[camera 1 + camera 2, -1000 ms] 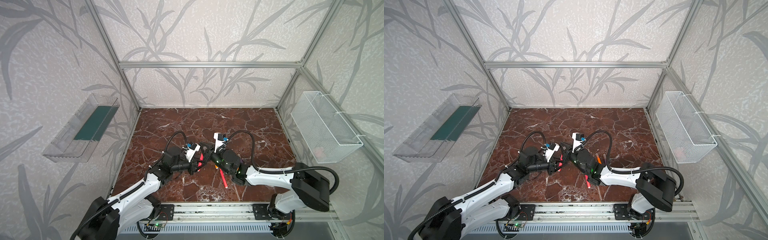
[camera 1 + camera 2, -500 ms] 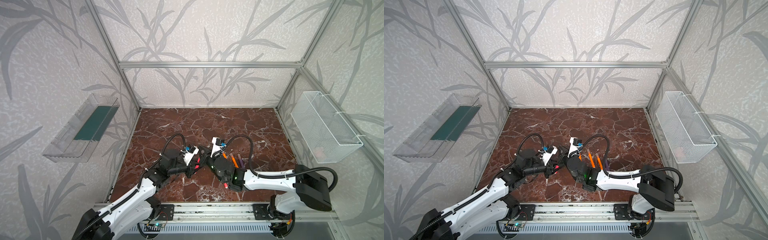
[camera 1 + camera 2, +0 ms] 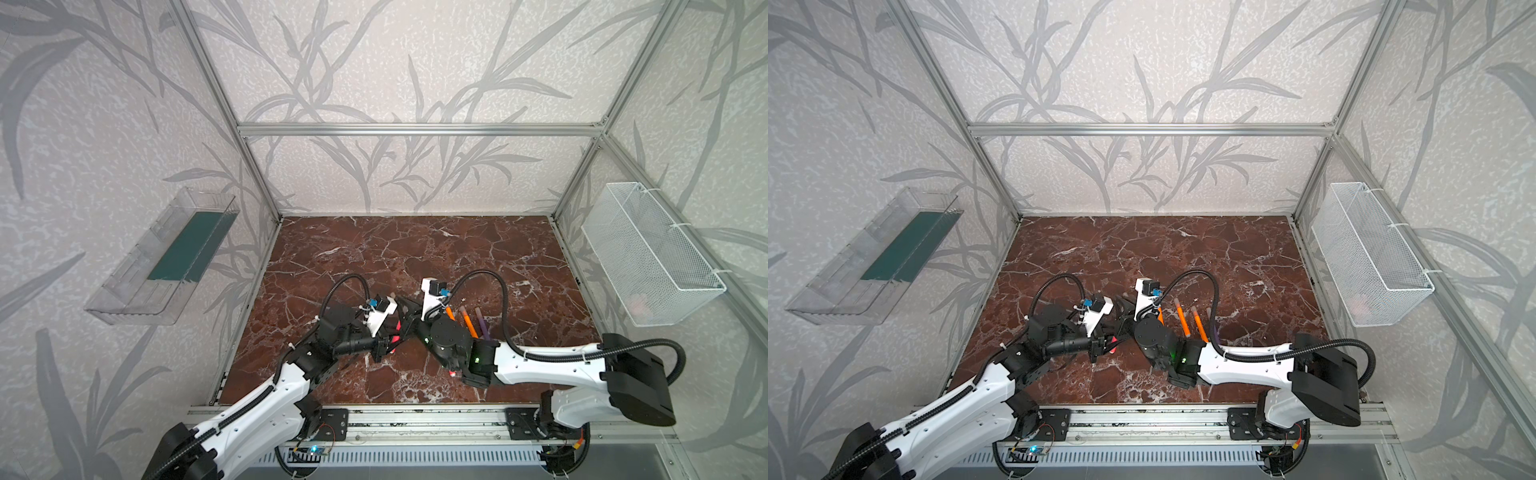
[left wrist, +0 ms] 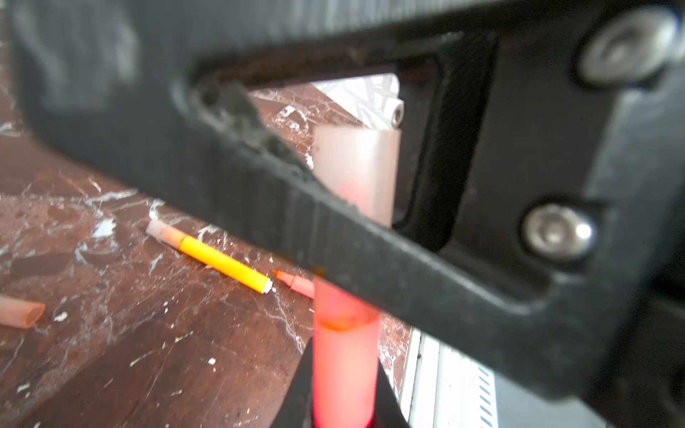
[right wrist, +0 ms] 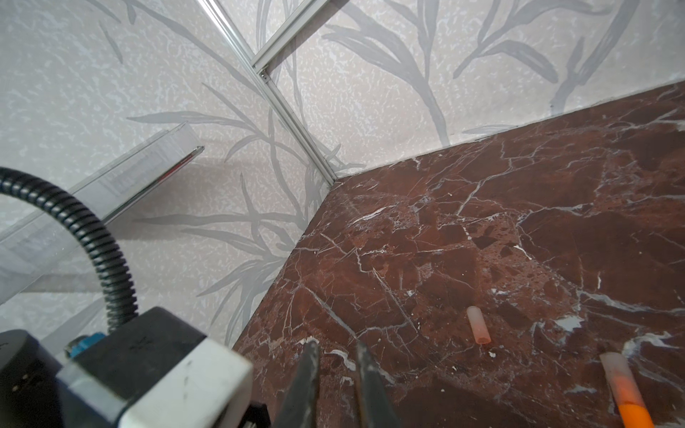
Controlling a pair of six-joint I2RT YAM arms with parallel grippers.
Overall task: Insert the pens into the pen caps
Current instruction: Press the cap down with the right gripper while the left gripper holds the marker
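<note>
Your cell's fixtures
Clear tray (image 3: 124, 307) (green liner inside) hangs well outboard of your left gripper (image 3: 388, 340), white mesh basket (image 3: 656, 266) well outboard of the right gripper (image 3: 405, 312), marble tabletop (image 3: 415, 249) beneath both.

The floor (image 3: 415, 249) is dark red-brown marble with white veins. The walls (image 3: 374, 62) are pale grey with darker grey leaf sprays. The orange pens (image 3: 1182, 322) are bright, the purple pen (image 3: 484, 332) dull, the red-pink pen (image 4: 343, 370) glowing. The cap (image 4: 356, 166) is milky pink-beige. The basket (image 3: 648, 257) is white mesh. The tray (image 3: 137, 286) is clear, with a dark green strip (image 3: 187, 245). The arms (image 3: 548, 368) are white and black.
</note>
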